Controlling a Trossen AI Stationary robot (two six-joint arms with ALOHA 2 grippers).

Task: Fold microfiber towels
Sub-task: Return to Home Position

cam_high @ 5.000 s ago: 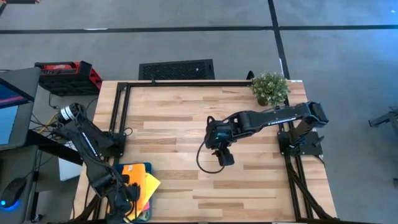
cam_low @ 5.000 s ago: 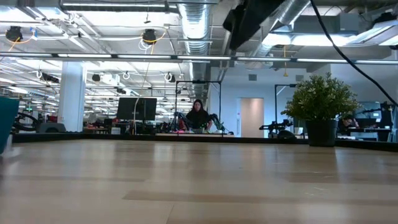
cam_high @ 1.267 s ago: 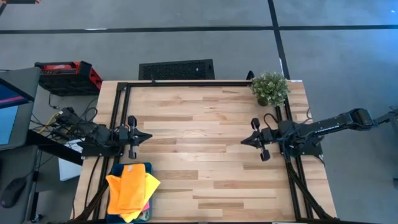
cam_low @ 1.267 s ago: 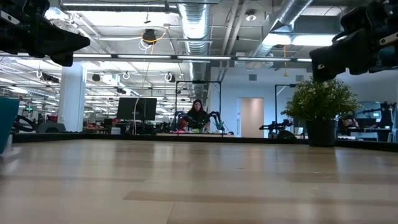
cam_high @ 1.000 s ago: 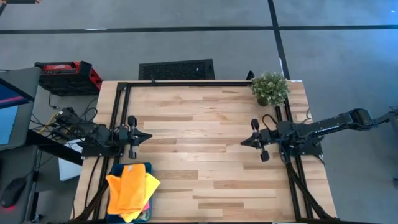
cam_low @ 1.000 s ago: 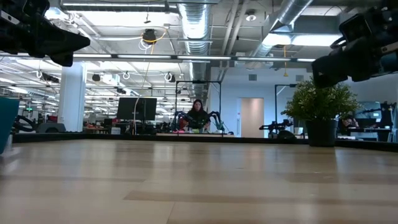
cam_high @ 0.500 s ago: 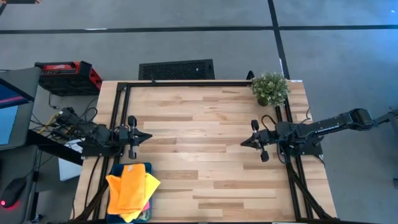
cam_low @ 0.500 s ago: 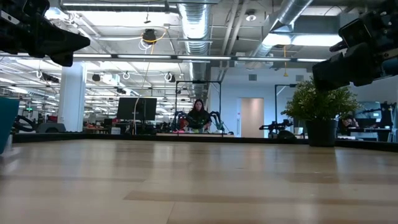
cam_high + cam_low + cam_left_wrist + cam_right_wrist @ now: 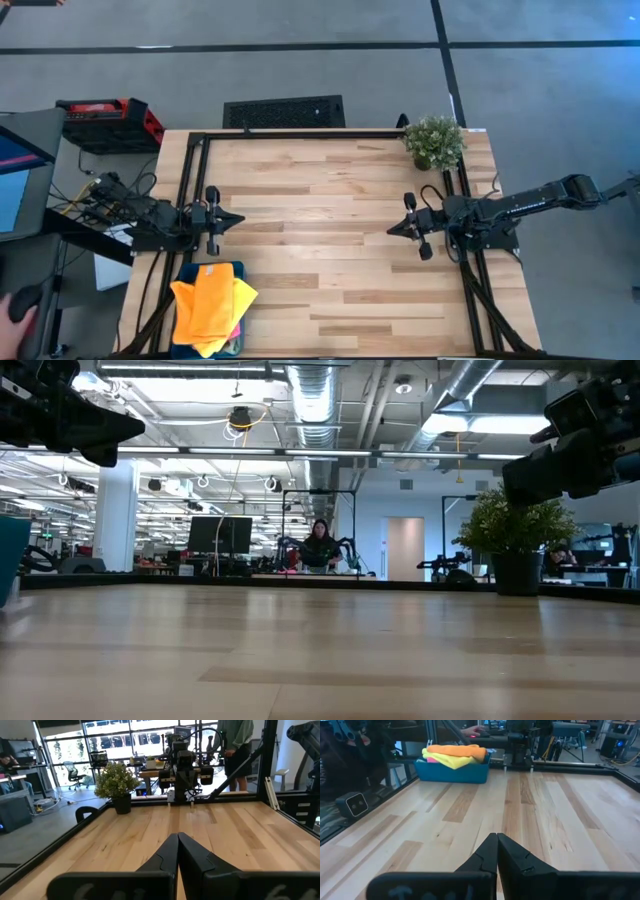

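The microfiber towels lie piled in a teal bin (image 9: 238, 268) at the table's near left corner. An orange towel (image 9: 205, 305) is on top, a yellow one (image 9: 243, 293) sticks out beside it, and a pink edge (image 9: 236, 330) shows below. In the right wrist view the bin (image 9: 452, 773) holds the orange towel (image 9: 457, 751) over the yellow one (image 9: 449, 761). My left gripper (image 9: 237, 220) hovers at the table's left edge, shut and pointing level toward the right. My right gripper (image 9: 391, 229) hovers at the right edge, shut, pointing left. Both hold nothing.
A potted plant (image 9: 434, 142) stands at the far right corner. Black frame rails (image 9: 300, 134) run along the far edge and both sides. Bare wooden tabletop (image 9: 320, 250) lies between the two grippers. A person (image 9: 320, 545) sits far off in the room behind.
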